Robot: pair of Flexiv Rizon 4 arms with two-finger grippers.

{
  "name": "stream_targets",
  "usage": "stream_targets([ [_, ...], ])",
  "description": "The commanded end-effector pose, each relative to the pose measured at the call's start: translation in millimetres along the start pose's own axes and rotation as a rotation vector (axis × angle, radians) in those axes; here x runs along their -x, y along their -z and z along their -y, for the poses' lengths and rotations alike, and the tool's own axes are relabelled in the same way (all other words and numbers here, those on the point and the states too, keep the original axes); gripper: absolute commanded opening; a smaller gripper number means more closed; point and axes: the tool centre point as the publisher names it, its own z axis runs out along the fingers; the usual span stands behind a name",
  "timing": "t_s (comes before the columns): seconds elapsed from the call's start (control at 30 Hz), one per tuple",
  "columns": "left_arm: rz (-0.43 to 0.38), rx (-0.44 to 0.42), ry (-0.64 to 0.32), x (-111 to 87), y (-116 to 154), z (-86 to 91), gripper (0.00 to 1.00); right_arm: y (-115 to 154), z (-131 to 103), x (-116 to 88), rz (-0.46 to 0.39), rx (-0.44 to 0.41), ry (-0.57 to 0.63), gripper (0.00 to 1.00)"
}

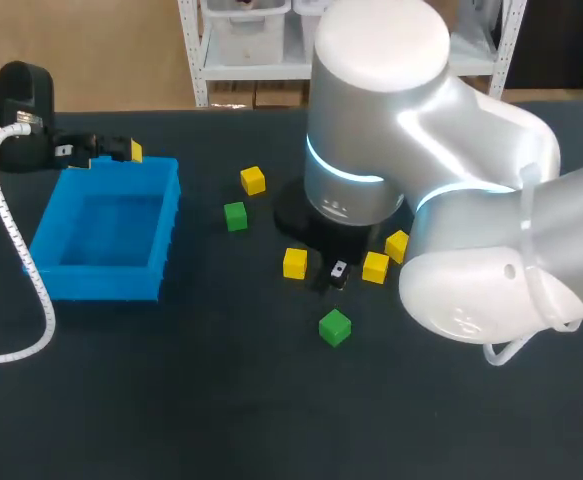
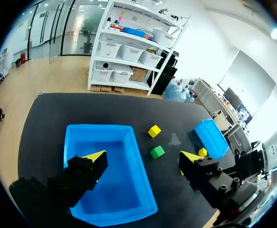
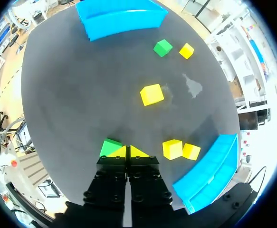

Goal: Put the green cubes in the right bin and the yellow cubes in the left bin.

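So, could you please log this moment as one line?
left pincer open, over left bin edge | right pincer shut, beside green cube | left bin empty

Green cubes (image 3: 163, 47), yellow cubes (image 3: 152, 94) between bins (image 3: 205, 175)

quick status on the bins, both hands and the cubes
left bin, empty
right bin, inside unclear
left hand, open, holding nothing
right hand, shut, holding nothing
yellow cubes, four, loose on the table
green cubes, two, loose on the table
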Motion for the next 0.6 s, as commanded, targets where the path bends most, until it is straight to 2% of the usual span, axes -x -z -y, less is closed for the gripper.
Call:
stream_targets([
  [0.03, 0.006, -0.013, -0.003, -1.0, 0.0, -2.6, 1.00, 0.4, -0.6, -1.8, 0.004, -0.004, -0.002, 1.00],
  [0.07, 0.006, -0.013, -0.003, -1.0, 0.0, -2.6, 1.00, 0.4, -0.6, -1.8, 0.004, -0.004, -0.002, 0.44],
  [0.1, 0.006, -0.013, -0.003, -1.0, 0.0, -2.6, 1.00, 0.4, -0.6, -1.8, 0.004, -0.004, -0.002, 0.00],
  [0.2, 0.006, -0.013, -0.003, -1.0, 0.0, -2.6, 1.00, 0.4, -0.6, -1.8, 0.004, -0.004, -0.002, 0.00],
  [0.23, 0.006, -0.013, -0.003, -1.0, 0.0, -2.6, 1.00, 0.4, -0.6, -1.8, 0.004, -0.004, -0.002, 0.37],
  [0.27, 0.006, -0.013, -0.003, -1.0, 0.0, -2.6, 1.00, 0.4, -0.6, -1.8, 0.004, -0.004, -0.002, 1.00],
  [0.3, 0.006, -0.013, -0.003, -1.0, 0.0, -2.6, 1.00, 0.4, -0.6, -1.8, 0.004, -0.004, -0.002, 1.00],
  [0.33, 0.006, -0.013, -0.003, -1.0, 0.0, -2.6, 1.00, 0.4, -0.6, -1.8, 0.004, -0.004, -0.002, 0.07],
  [0.37, 0.006, -0.013, -0.003, -1.0, 0.0, -2.6, 1.00, 0.4, -0.6, -1.8, 0.004, -0.004, -0.002, 0.00],
  [0.43, 0.006, -0.013, -0.003, -1.0, 0.0, -2.6, 1.00, 0.4, -0.6, -1.8, 0.004, -0.004, -0.002, 0.00],
  [0.47, 0.006, -0.013, -0.003, -1.0, 0.0, -2.6, 1.00, 0.4, -0.6, -1.8, 0.004, -0.004, -0.002, 0.13],
  [0.5, 0.006, -0.013, -0.003, -1.0, 0.0, -2.6, 1.00, 0.4, -0.6, -1.8, 0.004, -0.004, -0.002, 1.00],
  [0.6, 0.006, -0.013, -0.003, -1.0, 0.0, -2.6, 1.00, 0.4, -0.6, -1.8, 0.004, -0.004, -0.002, 1.00],
])
